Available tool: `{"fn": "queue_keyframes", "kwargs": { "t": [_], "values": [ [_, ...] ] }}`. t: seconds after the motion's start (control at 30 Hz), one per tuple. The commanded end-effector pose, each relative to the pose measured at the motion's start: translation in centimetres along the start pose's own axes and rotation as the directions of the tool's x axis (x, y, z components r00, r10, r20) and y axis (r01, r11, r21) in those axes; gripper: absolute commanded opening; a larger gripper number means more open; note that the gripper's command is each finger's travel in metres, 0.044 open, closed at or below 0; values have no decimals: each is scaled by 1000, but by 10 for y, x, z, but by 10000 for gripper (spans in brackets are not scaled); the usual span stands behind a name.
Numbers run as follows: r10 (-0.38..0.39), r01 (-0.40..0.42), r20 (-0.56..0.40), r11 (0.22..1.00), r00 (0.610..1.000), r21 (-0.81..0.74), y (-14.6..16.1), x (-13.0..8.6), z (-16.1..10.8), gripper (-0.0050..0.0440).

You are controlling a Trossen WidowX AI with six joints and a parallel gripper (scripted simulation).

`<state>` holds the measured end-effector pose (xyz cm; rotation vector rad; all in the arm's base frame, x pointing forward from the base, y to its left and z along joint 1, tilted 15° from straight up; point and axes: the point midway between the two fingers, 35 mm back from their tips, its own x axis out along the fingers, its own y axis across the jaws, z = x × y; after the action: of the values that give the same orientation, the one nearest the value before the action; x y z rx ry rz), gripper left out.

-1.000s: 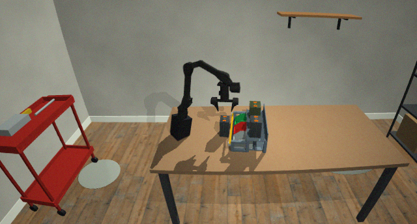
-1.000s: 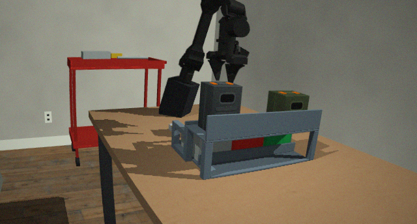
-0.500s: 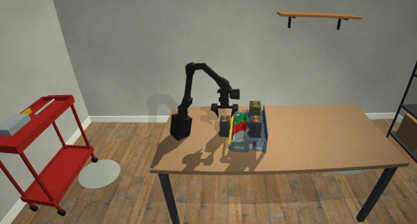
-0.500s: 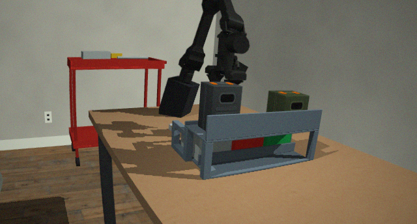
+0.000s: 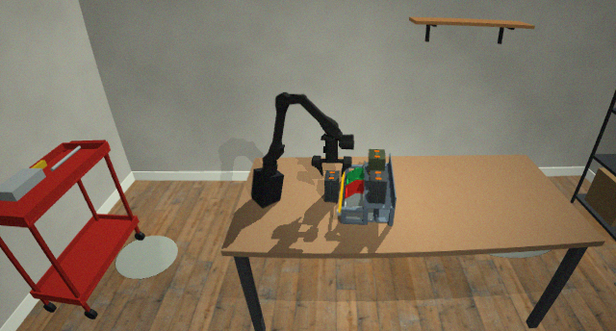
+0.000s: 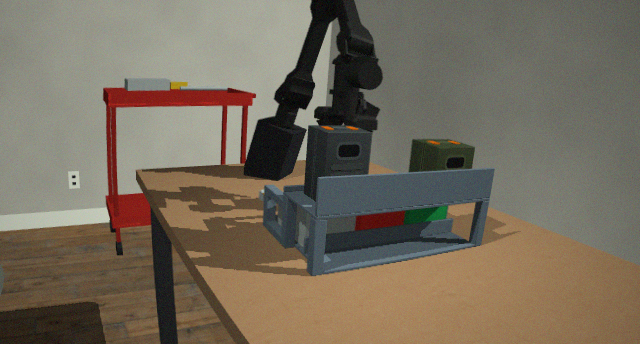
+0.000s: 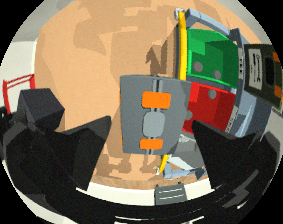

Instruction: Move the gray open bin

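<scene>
A small gray-blue shelf rack [image 5: 368,196] stands on the wooden table [image 5: 433,206]. In it sit a gray open bin [image 6: 341,226], a red bin [image 6: 380,220] and a green bin [image 6: 425,215] side by side. The gray bin lies at the rack's near end in the top view [image 5: 353,203]; its contents are not visible. My gripper [image 5: 331,164] is open and empty. It hangs just above a dark gray box with orange marks [image 5: 332,186] that stands on the table left of the rack. In the wrist view the fingers straddle this box [image 7: 153,119] without touching it.
A second dark box [image 5: 377,187] and an olive-green box [image 5: 376,158] stand by the rack's tall back panel [image 5: 391,189]. A yellow bar [image 5: 342,193] runs along the rack's left side. A red cart [image 5: 63,216] stands left; a wall shelf [image 5: 472,23] hangs high right.
</scene>
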<state>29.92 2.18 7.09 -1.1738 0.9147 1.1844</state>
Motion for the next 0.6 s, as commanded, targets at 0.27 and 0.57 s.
{"fn": "queue_keyframes", "kwargs": {
  "t": [0.27, 0.57],
  "values": [
    [-18, 18, -2, 1000, 1000, 1, -3, -10, 0, 440],
    [-17, 17, -3, 1000, 1000, 2, -3, -12, 0, 440]
  ]
}}
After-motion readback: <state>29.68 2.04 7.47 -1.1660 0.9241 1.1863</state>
